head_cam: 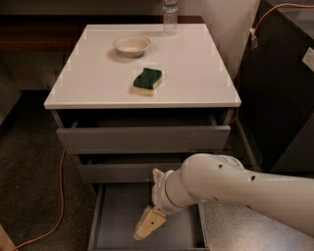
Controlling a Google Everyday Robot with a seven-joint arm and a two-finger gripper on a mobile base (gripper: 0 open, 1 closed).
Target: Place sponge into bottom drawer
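Observation:
The sponge (147, 81), dark green on top over pale yellow foam, lies flat near the middle of the white cabinet top (98, 73). The bottom drawer (117, 220) is pulled out and shows its shallow grey tray. My gripper (149, 223) hangs low over the open bottom drawer, at the end of the white arm (235, 188) that comes in from the right. It holds nothing and is far below the sponge.
A round cream bowl (131, 45) and a clear water bottle (170, 14) stand at the back of the top. The two upper drawers (142, 138) are slightly open. An orange cable (61, 191) runs on the floor at the left. A dark cabinet (284, 88) stands to the right.

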